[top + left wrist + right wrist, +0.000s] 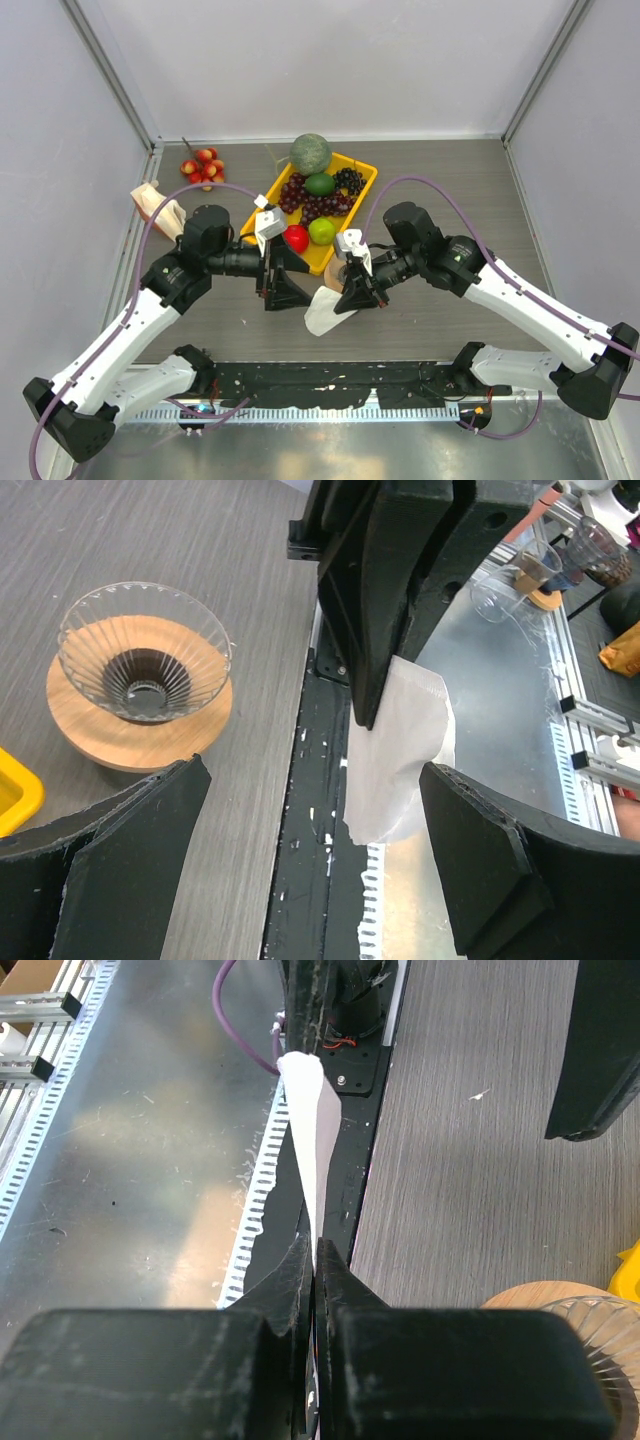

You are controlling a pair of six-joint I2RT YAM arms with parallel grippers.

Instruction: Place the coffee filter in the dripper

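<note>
The 2 wrist cameras face each other, both close beside the dripper; top external overlooks it from high above.

A yellow tray sits toward the back of the grey wood-grain worktop. At its far end lies a green melon, with a lime and dark grapes just beside it and red grapes in the middle. A red fruit and a green apple lie at the near end. Left of the tray is a bunch of small red fruits, and nearer the left wall a beige bundle. A wooden ring rests flat on the worktop.
</note>
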